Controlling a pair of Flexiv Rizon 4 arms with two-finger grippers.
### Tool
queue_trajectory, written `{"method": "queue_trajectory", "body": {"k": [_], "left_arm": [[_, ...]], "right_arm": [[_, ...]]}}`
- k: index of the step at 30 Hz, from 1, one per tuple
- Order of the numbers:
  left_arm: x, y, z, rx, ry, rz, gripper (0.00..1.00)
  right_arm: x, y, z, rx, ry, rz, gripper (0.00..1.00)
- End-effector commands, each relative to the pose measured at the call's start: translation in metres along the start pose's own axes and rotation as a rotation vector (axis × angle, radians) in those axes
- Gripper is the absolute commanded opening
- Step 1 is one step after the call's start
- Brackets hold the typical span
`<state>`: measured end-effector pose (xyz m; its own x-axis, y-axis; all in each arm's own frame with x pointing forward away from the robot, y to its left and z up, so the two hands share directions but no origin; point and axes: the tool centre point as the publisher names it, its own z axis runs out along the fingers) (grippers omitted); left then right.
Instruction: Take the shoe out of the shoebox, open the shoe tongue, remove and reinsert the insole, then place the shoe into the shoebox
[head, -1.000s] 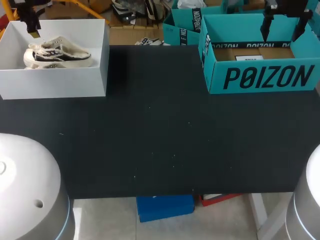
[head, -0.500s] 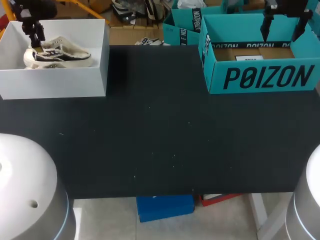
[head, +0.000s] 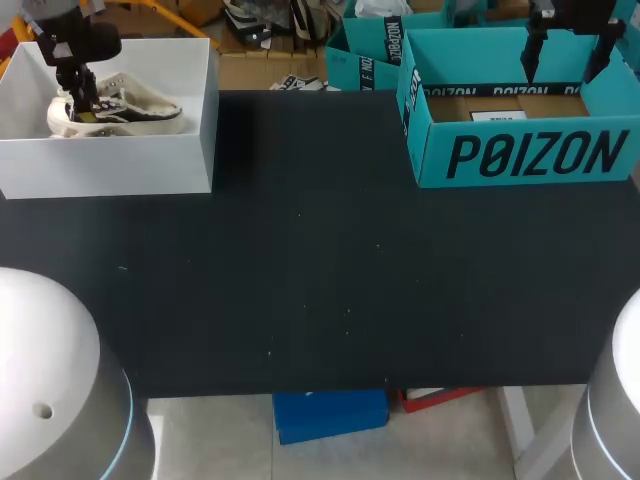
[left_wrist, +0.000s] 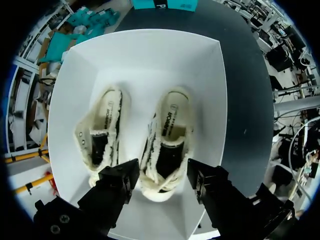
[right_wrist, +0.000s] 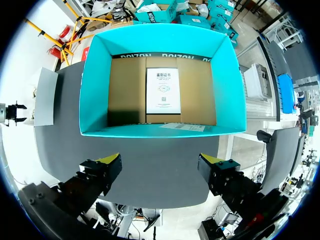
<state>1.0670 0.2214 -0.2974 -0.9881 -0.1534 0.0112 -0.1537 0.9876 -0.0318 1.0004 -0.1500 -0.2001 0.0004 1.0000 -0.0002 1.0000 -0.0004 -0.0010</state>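
**1. Black table** (head: 320, 290). Dark mat surface running from the robot's side out to the two boxes at the far edge.

**2. White shoebox** (head: 110, 165). Lidless, at the far left of the table. It holds two cream, fleece-lined sneakers with dark side stripes, lying side by side with their openings up.

**3. Shoe** (left_wrist: 167, 137). Inside the white shoebox, on its floor, on the side nearer the table's middle. A printed insole shows in the opening. The second shoe (left_wrist: 102, 132) lies just beside it.

**4. Left gripper** (left_wrist: 163, 176). Lowered into the white shoebox. Its fingers are spread apart and straddle the end of the shoe closest to the wrist, one finger between the two sneakers and one on the outer side. Whether either finger touches the shoe cannot be told.

**5. Teal box** (head: 520, 155). Open-topped, at the far right of the table, well apart from the white shoebox. It has a brown cardboard floor, and a white leaflet (right_wrist: 162, 90) lies flat on that floor.

**6. Right gripper** (right_wrist: 160, 162). Hangs above the teal box with its yellow-tipped fingers wide apart, holding nothing.
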Motion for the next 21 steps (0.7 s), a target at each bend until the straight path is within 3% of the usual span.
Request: {"method": "queue_trajectory", "body": {"k": [1,7,12,17,21], "left_arm": [[-0.010,-0.003,0.010,0.000,0.013,-0.001,0.60],[-0.016,-0.004,0.024,0.001,0.017,-0.001,0.58],[-0.020,-0.003,0.036,-0.011,0.006,0.012,0.65],[-0.026,-0.002,0.051,-0.009,-0.003,0.012,0.61],[-0.030,-0.001,0.063,-0.003,-0.013,0.016,0.64]], "right_arm": [[0.000,0.000,0.000,0.000,0.000,0.000,1.00],[0.000,0.000,0.000,0.000,0.000,0.000,1.00],[0.000,0.000,0.000,0.000,0.000,0.000,1.00],[0.000,0.000,0.000,0.000,0.000,0.000,1.00],[0.000,0.000,0.000,0.000,0.000,0.000,1.00]]}}
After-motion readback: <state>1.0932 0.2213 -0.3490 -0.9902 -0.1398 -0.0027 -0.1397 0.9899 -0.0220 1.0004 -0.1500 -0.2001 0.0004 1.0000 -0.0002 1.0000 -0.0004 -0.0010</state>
